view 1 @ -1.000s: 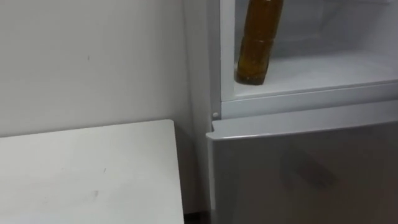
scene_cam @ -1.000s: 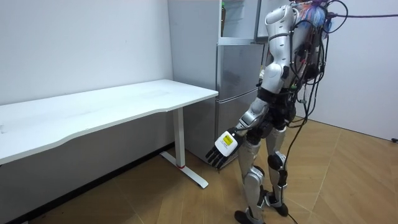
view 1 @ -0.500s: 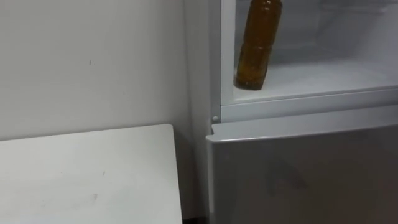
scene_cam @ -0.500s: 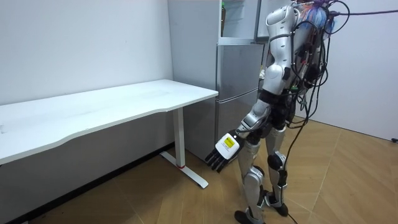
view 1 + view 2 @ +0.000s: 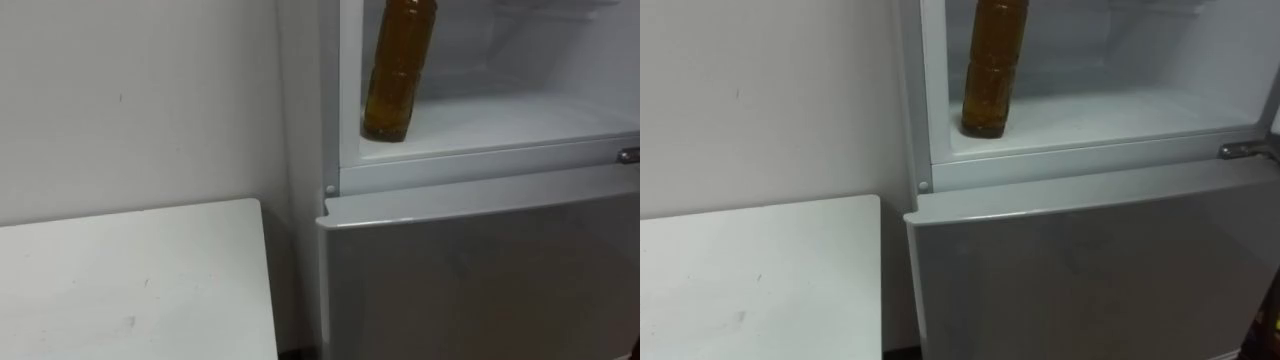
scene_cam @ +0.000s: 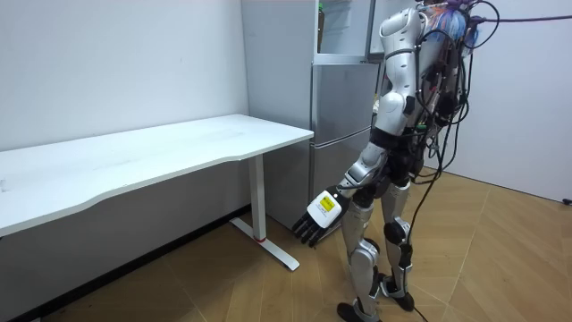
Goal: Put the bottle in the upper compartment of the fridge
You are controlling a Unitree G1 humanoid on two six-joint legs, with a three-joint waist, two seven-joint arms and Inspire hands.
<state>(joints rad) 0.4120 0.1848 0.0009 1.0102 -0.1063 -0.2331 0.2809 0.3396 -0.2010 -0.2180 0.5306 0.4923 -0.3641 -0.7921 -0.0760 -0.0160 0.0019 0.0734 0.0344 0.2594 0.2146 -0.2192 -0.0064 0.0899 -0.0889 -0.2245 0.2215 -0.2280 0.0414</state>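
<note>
Left robot hand (image 6: pixel 319 217) is seen hanging low beside the thigh in the room view, fingers loose and apart, with nothing held. The fridge (image 5: pixel 480 260) is faced, and the white surface (image 5: pixel 130 290) lies just beside it on the robot's left. The upper compartment (image 5: pixel 520 110) is open. The bottle (image 5: pixel 397 75) is stood upright at its front left corner, long axis vertical, well above and ahead of that hand. The placing is judged done.

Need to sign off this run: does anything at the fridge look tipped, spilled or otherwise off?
Nothing stands out. The bottle stands upright on the upper fridge shelf, near its left front corner, no spill around it. The lower door is shut. The left hand hangs open at the robot's side.
</note>
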